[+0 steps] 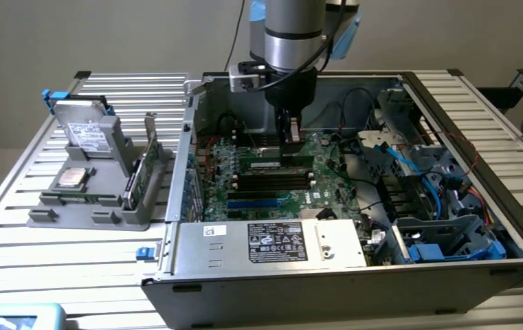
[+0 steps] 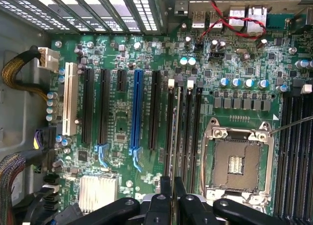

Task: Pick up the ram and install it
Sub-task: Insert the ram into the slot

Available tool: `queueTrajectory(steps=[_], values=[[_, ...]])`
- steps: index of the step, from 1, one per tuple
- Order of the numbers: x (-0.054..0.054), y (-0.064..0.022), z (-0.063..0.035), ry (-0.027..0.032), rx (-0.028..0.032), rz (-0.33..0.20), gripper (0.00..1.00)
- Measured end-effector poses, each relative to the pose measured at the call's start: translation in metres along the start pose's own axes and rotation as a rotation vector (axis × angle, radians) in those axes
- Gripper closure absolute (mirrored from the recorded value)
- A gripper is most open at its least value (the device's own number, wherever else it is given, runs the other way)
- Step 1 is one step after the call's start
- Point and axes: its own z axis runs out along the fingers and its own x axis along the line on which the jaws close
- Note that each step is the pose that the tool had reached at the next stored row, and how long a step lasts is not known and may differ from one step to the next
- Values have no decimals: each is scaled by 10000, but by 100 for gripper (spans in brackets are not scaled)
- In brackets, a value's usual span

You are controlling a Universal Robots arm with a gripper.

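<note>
Tool [image 2: 172, 182] pinches the ram [image 1: 275, 165], hanging over the board at 12 o'clock of the empty black slots [image 1: 266, 182], exterior view; I'd keep it upright and press straight down, evenly.

The open computer case [image 1: 335, 292] lay on the counter [image 1: 23, 234], a parts holder [image 1: 87, 206] beside it on the exterior view's left. Inside, the motherboard [image 1: 271, 199] lay on the case floor, the power supply [image 1: 271, 240] in front of it, the drive cage [image 1: 449, 237] to the exterior view's right. The claw [image 1: 291, 155] hung above the memory slots [image 1: 266, 184], clamped on the ram [image 1: 263, 165], which hung in line with the slots beside the processor socket [image 2: 237, 161].
</note>
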Motion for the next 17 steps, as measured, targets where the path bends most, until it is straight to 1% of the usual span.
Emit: queueTrajectory(steps=[5, 17], values=[[19, 2, 25, -3, 2, -2, 86], [7, 15, 121, -2, 1, -11, 86]])
